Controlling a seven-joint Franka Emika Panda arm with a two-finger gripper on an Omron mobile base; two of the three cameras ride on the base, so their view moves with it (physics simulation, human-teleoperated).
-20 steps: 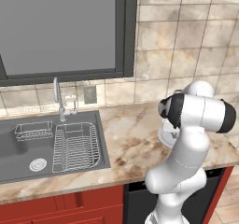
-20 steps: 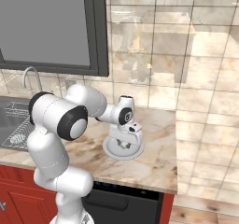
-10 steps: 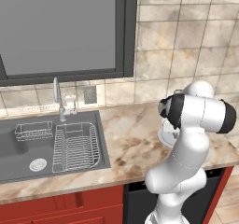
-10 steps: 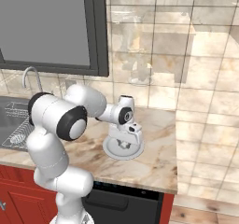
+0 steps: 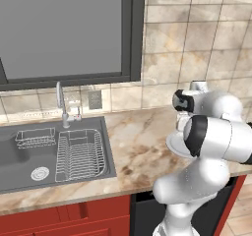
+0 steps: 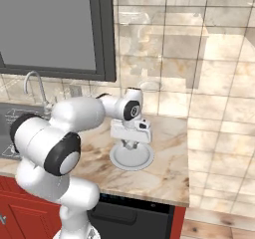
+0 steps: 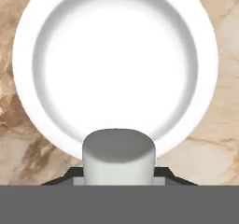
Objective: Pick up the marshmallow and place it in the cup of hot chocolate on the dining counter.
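The white marshmallow (image 7: 118,154) sits pinched between my gripper's (image 7: 118,175) dark fingertips (image 7: 164,173) at the bottom of the hand view. Straight below it lies a round white plate (image 7: 28,78) with nothing on it, resting on the marble counter. In the right base view my gripper (image 6: 130,146) hangs a little above the plate (image 6: 144,159), pointing down. The left base view shows the hand (image 5: 183,102) over the plate's rim (image 5: 172,145), partly behind my own arm. The cup of hot chocolate and the dining counter are out of view.
A steel sink (image 5: 29,156) with a wire dish rack (image 5: 81,154) and a tap (image 5: 61,104) takes up the counter's left part. A tiled wall and a dark window (image 5: 64,28) stand behind. The counter ends just right of the plate (image 6: 188,158).
My hand has lifted slightly off the plate with the marshmallow held in it. The plate has stayed put.
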